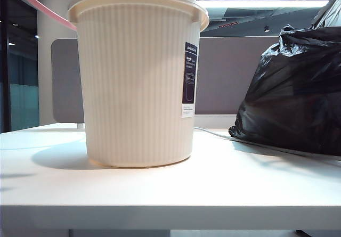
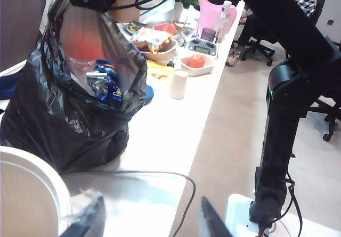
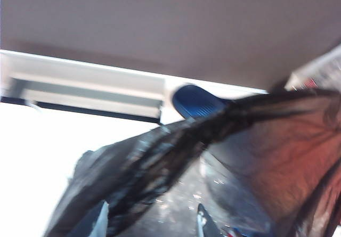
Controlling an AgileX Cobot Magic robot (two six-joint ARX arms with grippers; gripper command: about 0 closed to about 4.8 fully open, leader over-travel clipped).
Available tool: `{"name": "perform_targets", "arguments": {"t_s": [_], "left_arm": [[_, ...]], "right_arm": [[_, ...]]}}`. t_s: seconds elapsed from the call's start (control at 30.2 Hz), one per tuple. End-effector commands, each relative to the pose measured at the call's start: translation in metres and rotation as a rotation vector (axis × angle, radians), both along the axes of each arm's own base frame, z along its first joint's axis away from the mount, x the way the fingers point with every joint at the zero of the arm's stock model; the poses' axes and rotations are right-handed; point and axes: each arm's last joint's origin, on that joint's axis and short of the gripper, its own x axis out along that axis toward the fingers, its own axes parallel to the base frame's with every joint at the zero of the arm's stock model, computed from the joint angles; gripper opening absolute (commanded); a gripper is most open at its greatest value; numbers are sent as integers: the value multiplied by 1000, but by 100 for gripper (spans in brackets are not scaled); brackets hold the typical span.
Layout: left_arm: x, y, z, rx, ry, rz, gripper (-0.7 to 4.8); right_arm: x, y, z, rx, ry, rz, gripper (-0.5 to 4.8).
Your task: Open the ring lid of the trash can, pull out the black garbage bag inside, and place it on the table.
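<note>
Black garbage bag (image 1: 295,93) rests on the tabletop (image 1: 160,189) right of the trash can (image 1: 137,77); placing looks complete. Left wrist view: left gripper (image 2: 152,218), jaws half open, empty. Right wrist view: right gripper (image 3: 152,221), jaws apart at the crinkled plastic; next, withdraw.

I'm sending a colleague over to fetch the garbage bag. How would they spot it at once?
Look at the white table: a tall cream ribbed trash can stands on it. The black garbage bag sits on the tabletop to the right of the can in the exterior view, apart from it. It is the only glossy, crinkled black bulk there.
</note>
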Motion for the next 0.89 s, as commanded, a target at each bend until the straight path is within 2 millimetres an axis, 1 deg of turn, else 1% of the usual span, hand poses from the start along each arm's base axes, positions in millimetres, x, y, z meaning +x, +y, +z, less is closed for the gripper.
{"name": "perform_targets", "arguments": {"t_s": [0.03, 0.23, 0.43, 0.53, 0.7, 0.8, 0.89], "left_arm": [[-10, 4, 6, -20, -31, -8, 224], [-32, 16, 15, -52, -65, 2, 224], [-61, 30, 24, -90, -116, 29, 224], [-76, 38, 26, -100, -135, 52, 224], [-104, 53, 25, -102, -150, 103, 224], [-119, 61, 23, -102, -154, 120, 224], [-132, 67, 20, -111, -153, 133, 224]], "right_arm": [[-19, 2, 16, 51, -64, 67, 211], [-60, 3, 44, 109, -174, 155, 211], [-108, 11, 67, 130, -271, 255, 210], [-135, 16, 77, 130, -322, 299, 207], [-178, 22, 89, 136, -389, 373, 207], [-201, 20, 92, 142, -408, 398, 207], [-221, 17, 90, 146, -414, 415, 207]]}}
